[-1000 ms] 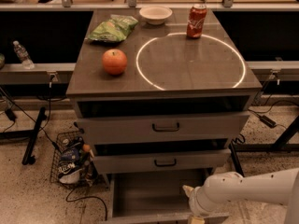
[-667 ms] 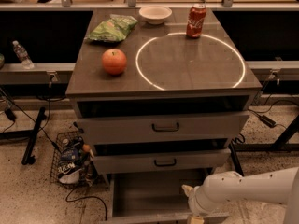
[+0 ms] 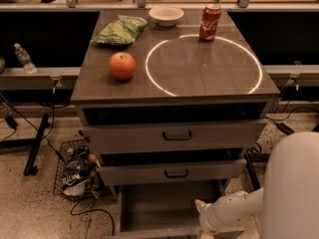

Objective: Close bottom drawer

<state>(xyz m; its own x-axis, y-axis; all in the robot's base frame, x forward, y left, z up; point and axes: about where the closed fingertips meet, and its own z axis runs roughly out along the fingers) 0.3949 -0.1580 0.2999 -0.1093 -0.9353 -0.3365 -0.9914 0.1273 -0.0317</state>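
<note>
Change vs a second ago: small. The claw (image 3: 202, 218) sits at about the same spot, at the right front corner of the bottom drawer (image 3: 159, 205). The white arm (image 3: 234, 210) behind it has swung, so its bulky rounded section now fills the view to the right of the bottom drawer. The drawer itself has not moved: it is pulled well out at floor level with its inner floor exposed. Its front panel is mostly cut off at the lower edge and no handle shows. Judgement: the closing push has not taken effect yet, so the task is barely started; the arm looks to be lining up on the front. The claw is apart; cannot tell whether it touches the panel. Directly above the bottom drawer is the middle drawer (image 3: 139, 173), slightly out, and above that the top drawer (image 3: 129, 136), both with flat matte grey fronts and thin dark bar handles. Well above is the surface (image 3: 199, 68), a smooth brownish slab with a glowing ring. It carries a round red-orange apple (image 3: 122, 65), a crinkly green chip bag (image 3: 119, 30), a pale shallow bowl (image 3: 166, 15) and a red cylindrical can (image 3: 210, 22). Left of the bottom drawer is a wire basket (image 3: 75, 171) on speckled floor.
</note>
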